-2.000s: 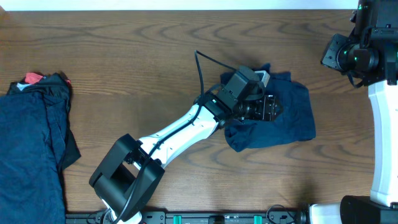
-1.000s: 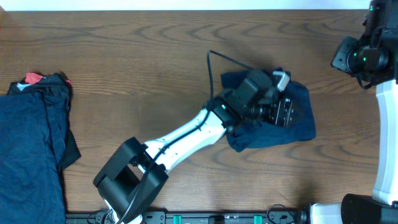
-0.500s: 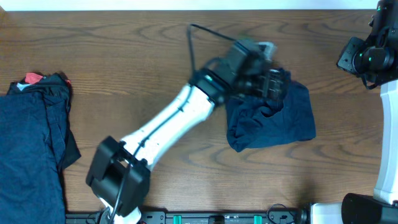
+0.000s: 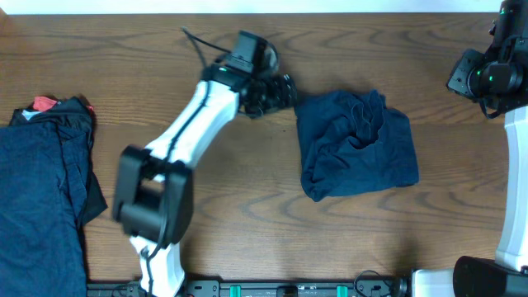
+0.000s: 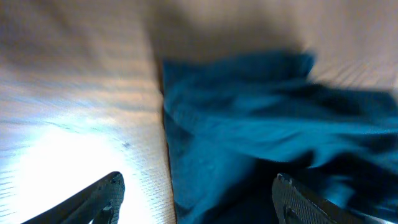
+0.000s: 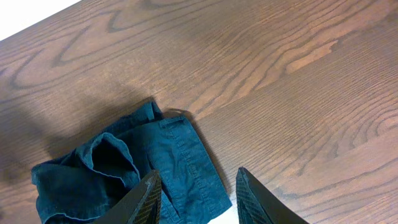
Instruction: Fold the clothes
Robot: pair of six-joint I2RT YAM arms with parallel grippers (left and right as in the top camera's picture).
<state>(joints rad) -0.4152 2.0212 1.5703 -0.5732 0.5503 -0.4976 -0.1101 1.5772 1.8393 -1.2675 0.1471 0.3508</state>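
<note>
left hand (image 4: 279,92): released, fingers spread wide, nothing between them. Sits in the upper centre of the overhead frame, just off the upper-left corner of the navy garment (image 4: 356,144), not touching it.
change: two seconds ago this hand was hovering well above the garment; half a second ago it was at the garment's upper-left edge; now it has swung left and clear. The left wrist view is motion-blurred, so the arm looks to be mid-move.
navy garment: right of centre on the desk (image 4: 247,214), a rough squarish bundle with a bunched ridge across its upper middle. Its outline matches earlier frames; only the top layer was disturbed.
right hand (image 6: 199,190): also released and empty, parked at the far right edge, well apart from the garment.
pile (image 4: 41,198): more navy clothes at the left edge, red piece (image 4: 43,104) showing at the top. Unchanged.
read: looks like a let-go after one fold pass. The bundle is lumpy, so my guess is it needs smoothing or another fold before it joins the pile.
risk: loose top layer could spring open.
</note>
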